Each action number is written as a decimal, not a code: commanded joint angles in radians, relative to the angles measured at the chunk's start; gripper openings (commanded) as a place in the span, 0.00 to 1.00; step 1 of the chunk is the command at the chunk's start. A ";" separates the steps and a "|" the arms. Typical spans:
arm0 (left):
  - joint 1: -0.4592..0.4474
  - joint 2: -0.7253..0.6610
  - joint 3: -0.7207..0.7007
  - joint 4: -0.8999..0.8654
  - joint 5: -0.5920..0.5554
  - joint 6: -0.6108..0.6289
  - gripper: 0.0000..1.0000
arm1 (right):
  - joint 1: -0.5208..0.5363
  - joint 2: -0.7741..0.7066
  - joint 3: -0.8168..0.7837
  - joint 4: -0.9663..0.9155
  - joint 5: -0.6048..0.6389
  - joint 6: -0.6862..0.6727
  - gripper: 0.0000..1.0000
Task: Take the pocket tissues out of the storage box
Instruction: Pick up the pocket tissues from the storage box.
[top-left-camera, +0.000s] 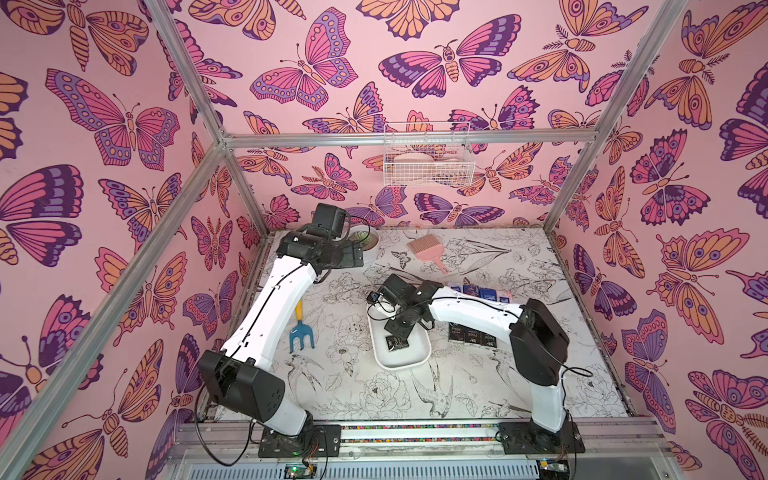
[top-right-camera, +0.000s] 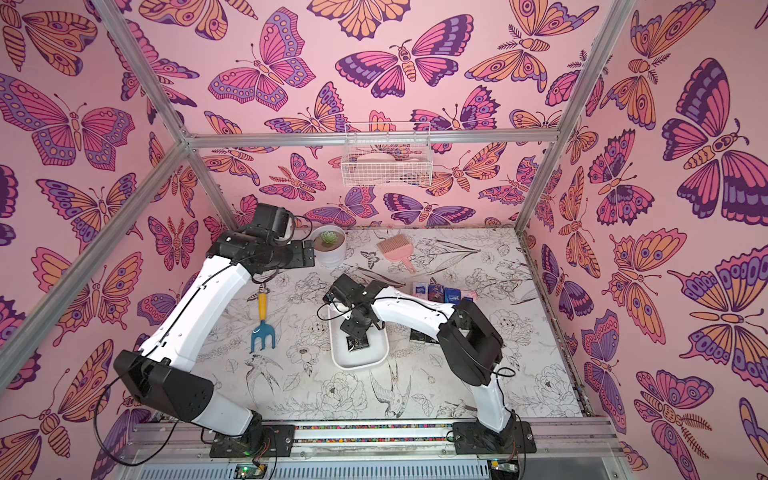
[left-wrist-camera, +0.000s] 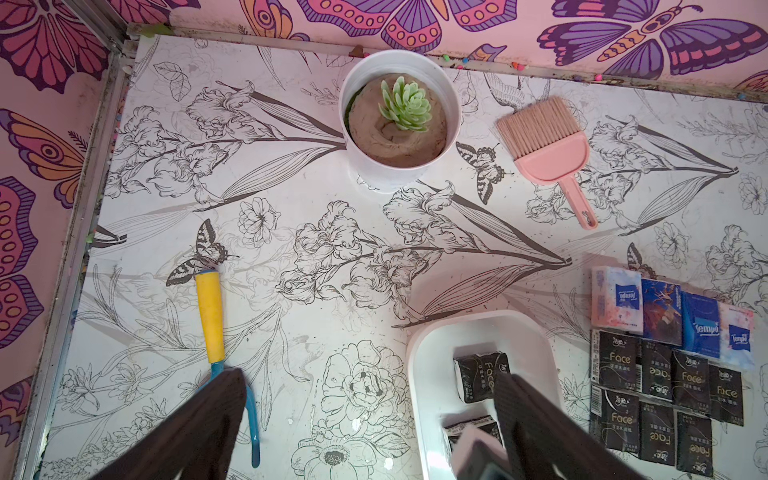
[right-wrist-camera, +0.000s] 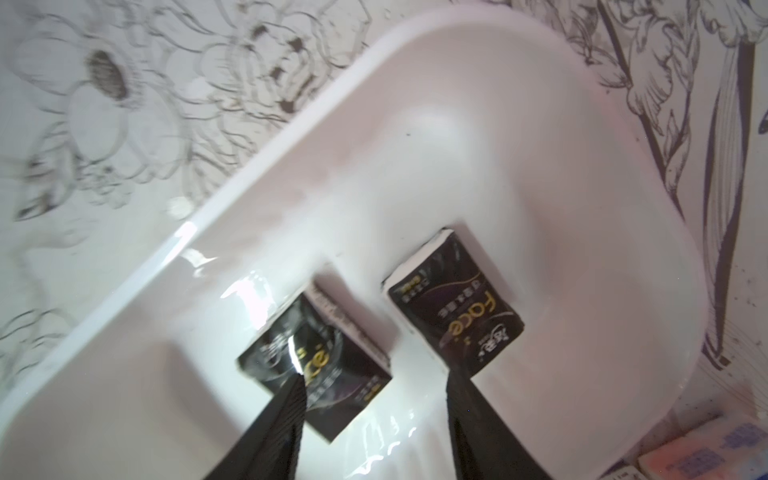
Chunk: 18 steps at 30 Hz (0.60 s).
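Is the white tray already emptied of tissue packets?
No, two black Face packets lie inside the white tray in the right wrist view.

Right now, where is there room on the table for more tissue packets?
Bare: the front strip between the storage box and the arm bases; the gap between rake and box. Crowded: right of the box, rows of pocket tissues.

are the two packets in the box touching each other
Apart. The right wrist view shows a strip of bare white box floor running between the shiny packet and the other packet.
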 joint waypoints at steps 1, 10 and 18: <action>0.003 -0.021 -0.008 -0.022 0.004 0.001 1.00 | 0.026 -0.059 -0.092 -0.004 -0.101 -0.069 0.63; 0.003 -0.033 -0.008 -0.022 0.004 0.006 1.00 | 0.029 0.018 -0.109 0.070 -0.042 -0.199 0.68; 0.006 -0.036 0.001 -0.030 -0.001 0.013 1.00 | 0.036 0.081 -0.102 0.094 -0.034 -0.253 0.68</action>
